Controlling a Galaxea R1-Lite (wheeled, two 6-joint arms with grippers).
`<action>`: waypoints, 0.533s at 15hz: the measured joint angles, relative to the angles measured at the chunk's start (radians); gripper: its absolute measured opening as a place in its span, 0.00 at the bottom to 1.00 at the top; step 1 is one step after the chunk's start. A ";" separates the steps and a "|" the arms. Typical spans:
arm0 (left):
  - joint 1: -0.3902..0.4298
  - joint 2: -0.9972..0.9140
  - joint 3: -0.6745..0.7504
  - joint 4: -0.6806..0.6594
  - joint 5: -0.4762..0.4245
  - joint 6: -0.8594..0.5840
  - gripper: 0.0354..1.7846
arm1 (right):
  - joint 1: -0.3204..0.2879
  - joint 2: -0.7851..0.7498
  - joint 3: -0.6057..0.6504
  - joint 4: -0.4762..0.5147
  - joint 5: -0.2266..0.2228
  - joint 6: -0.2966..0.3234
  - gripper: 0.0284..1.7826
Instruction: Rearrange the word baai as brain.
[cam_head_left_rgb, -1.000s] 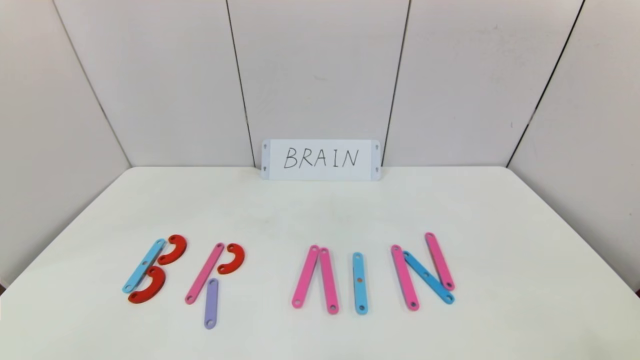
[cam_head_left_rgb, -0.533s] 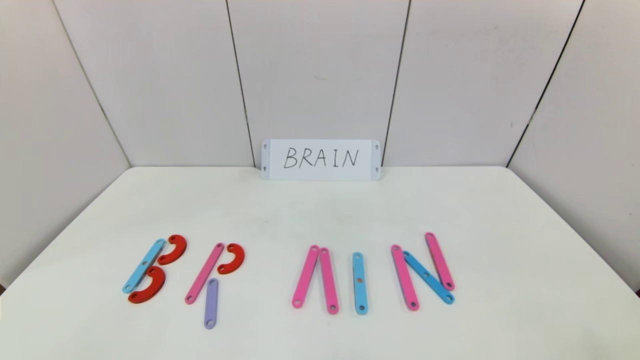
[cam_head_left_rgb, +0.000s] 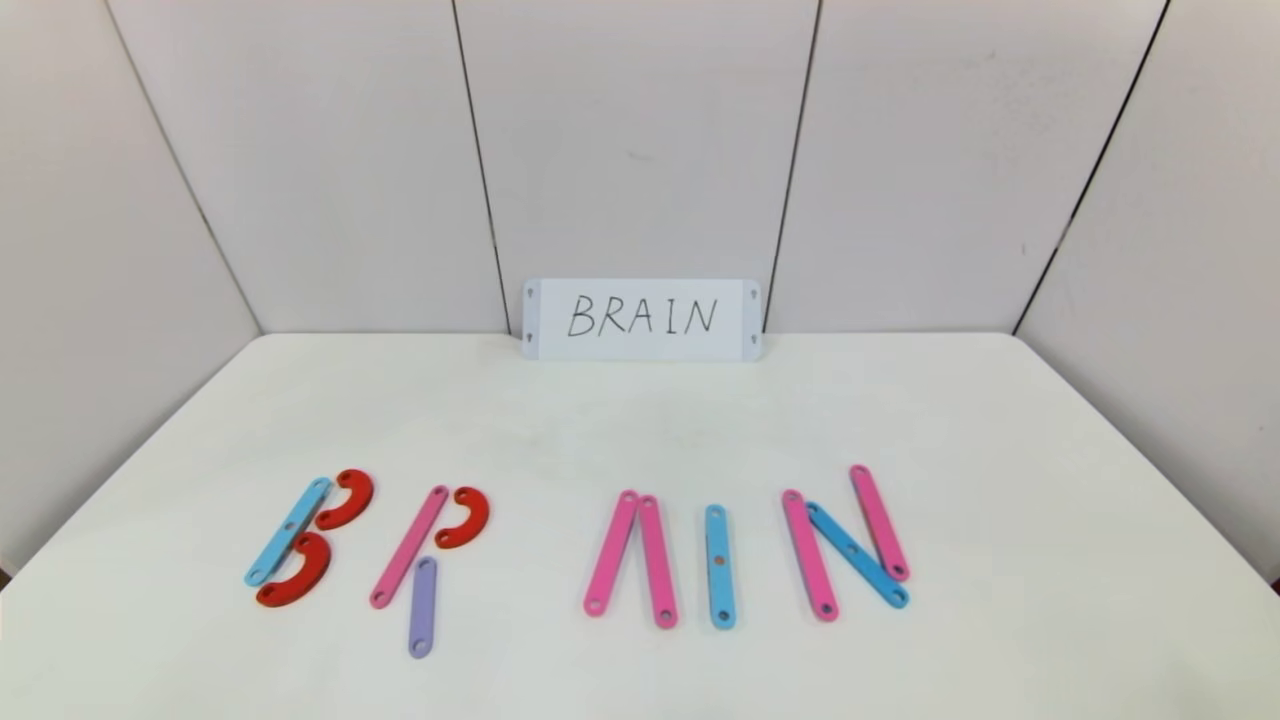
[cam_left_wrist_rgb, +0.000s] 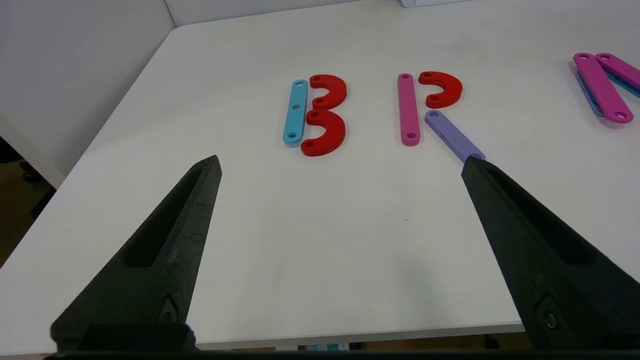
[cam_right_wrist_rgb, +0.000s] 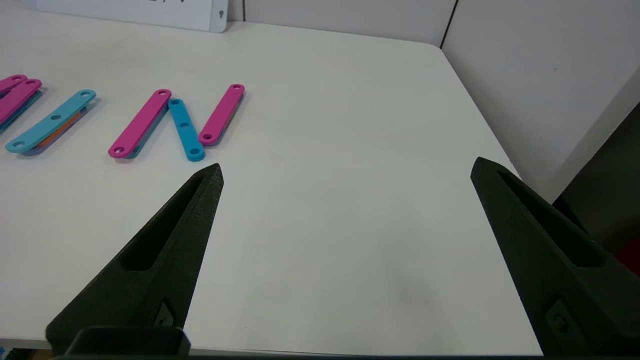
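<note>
Two pincers, and you see neither in the head view; only their own wrist cameras show them. The left pincer hangs over the near left edge of the tabletop, fingers spread wide with nothing between them. The right pincer hangs the same way over the near right edge, wide apart and empty. One left fingertip covers the near end of the purple strip. In the right wrist view the letter pieces run off the frame, so you get only part of the row there.

The letters lie flat in a row across the near half of the tabletop, well ahead of both pincers and touched by neither. You can read a blue-and-red B, a pink-and-red R with the purple strip as its leg, two pink strips leaning together as an A with no crossbar, a blue I, and a pink-and-blue N. The white card stands at the far edge.
</note>
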 joint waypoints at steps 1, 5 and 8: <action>0.000 0.000 0.001 0.000 -0.005 0.001 0.94 | 0.000 0.000 0.000 0.000 -0.002 0.013 0.97; 0.000 0.000 0.002 -0.002 -0.007 -0.007 0.94 | 0.000 0.000 0.000 -0.001 -0.008 0.042 0.97; 0.000 0.000 0.002 -0.003 -0.004 -0.010 0.94 | 0.000 0.000 0.000 -0.001 -0.008 0.043 0.97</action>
